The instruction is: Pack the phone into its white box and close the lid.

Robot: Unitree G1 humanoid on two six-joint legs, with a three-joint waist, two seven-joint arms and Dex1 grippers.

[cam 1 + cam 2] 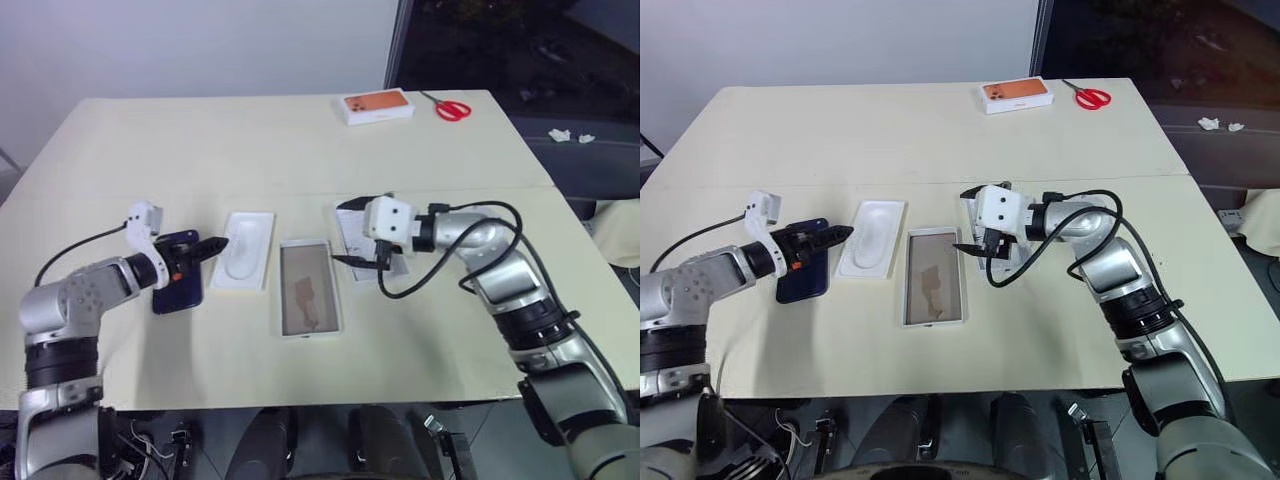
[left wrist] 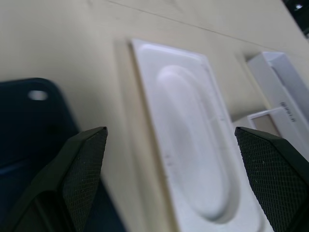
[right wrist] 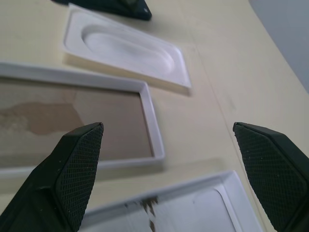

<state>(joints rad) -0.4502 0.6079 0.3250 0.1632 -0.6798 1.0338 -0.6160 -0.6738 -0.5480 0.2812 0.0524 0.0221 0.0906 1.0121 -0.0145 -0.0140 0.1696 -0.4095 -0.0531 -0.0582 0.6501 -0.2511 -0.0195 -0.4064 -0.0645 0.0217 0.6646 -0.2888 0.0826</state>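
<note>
**Flat, glossy phone asks for an edge grip**

Because the phone (image 1: 178, 275) lies flat on the table (image 1: 300, 140) with its glossy dark navy back up, it will likely be slippery and hard to lift from above; my judgement is that the long edges are the place to pinch, once one side is tipped up or slid clear. It looks stiff, fairly dense and breakable, so a gentle squeeze suits it.

It is a slim rectangle with rounded corners, and a small pale spot shows near one corner in the left wrist view. It sits at the left end of a row: just beside it is the white insert (image 1: 246, 250) with an oval hollow, then the white box (image 1: 308, 288), a shallow tray with a brownish floor, then the lid (image 1: 352, 232), lying inside-up under the right arm.

The left gripper (image 1: 215, 245) hovers over the phone's far edge, fingers spread wide and holding nothing. The right gripper (image 1: 362, 265) hangs between box and lid, equally spread and empty.
</note>
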